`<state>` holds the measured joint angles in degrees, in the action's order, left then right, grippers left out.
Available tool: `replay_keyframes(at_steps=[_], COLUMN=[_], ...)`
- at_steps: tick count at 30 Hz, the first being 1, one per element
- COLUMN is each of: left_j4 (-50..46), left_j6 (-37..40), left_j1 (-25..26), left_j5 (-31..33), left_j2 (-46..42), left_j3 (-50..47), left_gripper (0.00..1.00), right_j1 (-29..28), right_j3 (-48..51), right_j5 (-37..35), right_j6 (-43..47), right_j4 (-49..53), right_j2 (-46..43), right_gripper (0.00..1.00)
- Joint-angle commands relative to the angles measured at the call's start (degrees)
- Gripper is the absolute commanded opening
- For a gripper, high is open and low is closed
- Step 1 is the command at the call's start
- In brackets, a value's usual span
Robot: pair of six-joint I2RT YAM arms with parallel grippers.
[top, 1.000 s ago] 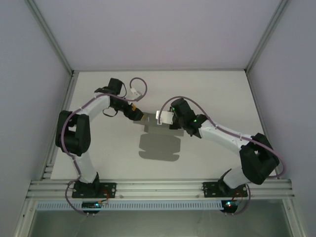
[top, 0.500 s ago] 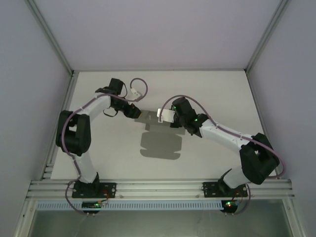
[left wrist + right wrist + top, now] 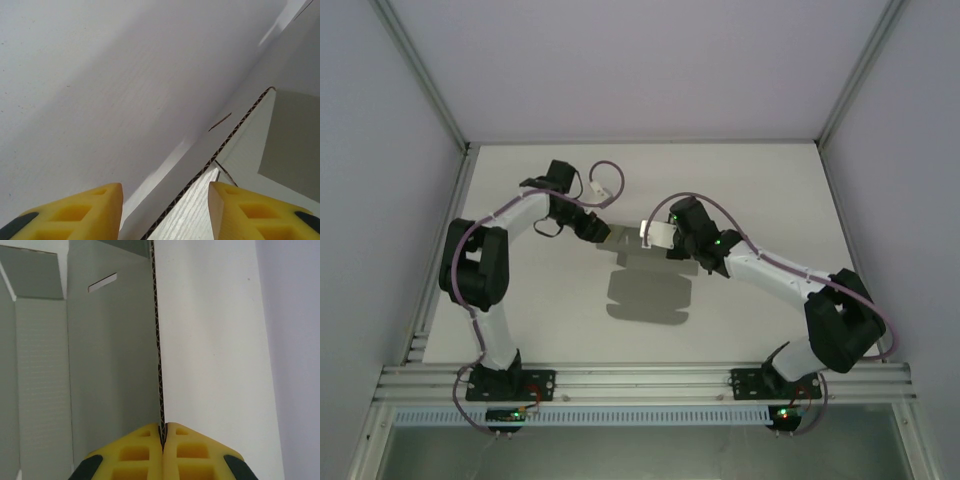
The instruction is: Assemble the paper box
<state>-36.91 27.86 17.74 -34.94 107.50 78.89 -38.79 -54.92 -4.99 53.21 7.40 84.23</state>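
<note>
Straddling a raw corrugated edge, left claw has its yellow fingers spread. The card runs down between them, and neither pad is clearly pressing on it.

Just right of that claw, between the two claws, hangs the grey, thin corrugated-card paper box. It is partly folded: walls up, one flap bent inward, a narrow slot cut in a panel. It looks held clear of the pale matte surface, with its dark grey panel and flaps lying on the near side of both claws.

Right claw is pressed together on an upright wall, pinching the edge between its yellow pads. The grey inner face lies to its left, the white outer face to its right.

Step in hand, as judged: mid-fold, with the right side anchoring while the left side lines up on a panel.

The next move likely calls for the left claw to close on that edge, or push it, then swing the panel toward the slot. The anchor must hold firm; thin card creases easily if twisted.
</note>
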Motion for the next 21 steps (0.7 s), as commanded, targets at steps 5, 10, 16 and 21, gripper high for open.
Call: replay_keyframes(at_steps=[5, 10, 16, 21], left_j4=[-5.07, -12.84, -15.64, -16.60], left_j6=[7.06, 13.54, 15.18, 15.63], left_j1=[-0.02, -0.81, -0.01, 0.21], left_j5=[3.19, -4.86, -7.47, -8.36], left_j2=[-0.25, -0.62, 1.45, 2.01], left_j3=[3.96, 7.58, 7.19, 6.22], left_gripper=[0.60, 0.71, 0.71, 0.71], right_j1=[-0.02, 0.03, 0.14, 0.21], right_j3=[-3.14, -3.62, -3.37, -3.66], right_j5=[10.23, 8.14, 6.73, 5.46], right_j6=[-0.82, -0.49, -0.57, -0.67], right_j4=[9.35, 8.92, 6.31, 5.06], right_j2=[-1.96, -1.27, -0.62, -0.16], right_gripper=[0.00, 0.00, 0.00, 0.00])
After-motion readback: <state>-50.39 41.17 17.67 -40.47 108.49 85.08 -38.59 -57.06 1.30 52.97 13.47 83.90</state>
